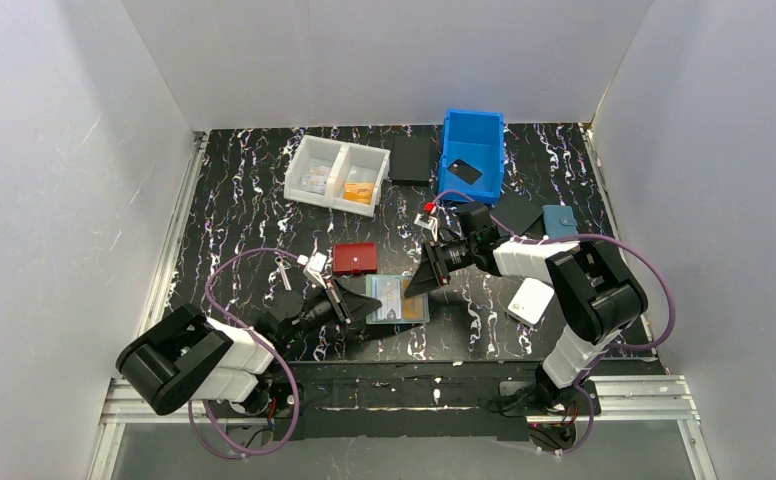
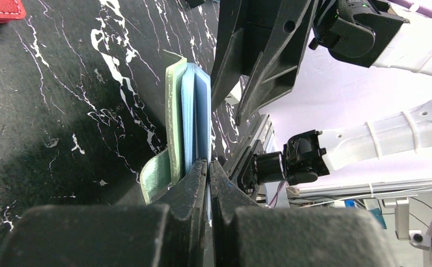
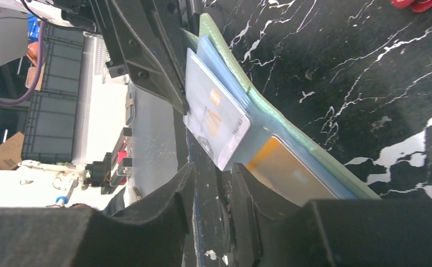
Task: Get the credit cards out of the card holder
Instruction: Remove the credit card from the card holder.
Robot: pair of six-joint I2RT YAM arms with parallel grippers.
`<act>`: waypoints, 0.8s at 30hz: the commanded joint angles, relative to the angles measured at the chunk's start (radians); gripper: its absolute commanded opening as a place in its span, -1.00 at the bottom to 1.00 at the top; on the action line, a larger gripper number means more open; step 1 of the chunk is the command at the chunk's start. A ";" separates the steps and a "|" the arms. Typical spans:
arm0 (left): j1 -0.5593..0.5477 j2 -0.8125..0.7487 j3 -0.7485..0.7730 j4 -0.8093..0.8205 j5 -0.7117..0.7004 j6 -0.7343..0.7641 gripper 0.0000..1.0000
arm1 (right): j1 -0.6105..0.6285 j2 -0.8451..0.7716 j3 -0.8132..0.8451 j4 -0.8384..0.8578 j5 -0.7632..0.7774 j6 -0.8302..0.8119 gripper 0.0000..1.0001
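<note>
The sage-green card holder (image 1: 401,300) is held open above the black marbled table between my two grippers. My left gripper (image 1: 364,305) is at its left edge, and in the left wrist view it (image 2: 209,166) is shut on a thin blue inner layer of the card holder (image 2: 173,111). My right gripper (image 1: 422,283) is at the holder's middle. In the right wrist view its jaws (image 3: 214,169) stand narrowly apart, with the corner of a pale blue-grey card (image 3: 214,117) between the tips. That card sticks partly out of the holder (image 3: 291,119). An orange card (image 3: 280,167) sits in a pocket beside it.
A red wallet (image 1: 355,258) lies just behind the holder. A white divided tray (image 1: 336,175), a black pad (image 1: 411,158) and a blue bin (image 1: 473,155) holding a black card stand at the back. A blue wallet (image 1: 561,221) and a white wallet (image 1: 531,300) lie to the right.
</note>
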 commanded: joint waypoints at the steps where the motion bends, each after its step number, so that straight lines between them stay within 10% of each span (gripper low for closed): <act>1: 0.005 0.022 0.041 0.102 0.023 -0.018 -1.00 | 0.014 0.000 -0.003 0.054 -0.018 0.031 -0.19; 24: -0.006 0.048 0.120 0.116 0.053 -0.054 -1.00 | 0.016 -0.015 -0.040 0.280 -0.078 0.271 0.09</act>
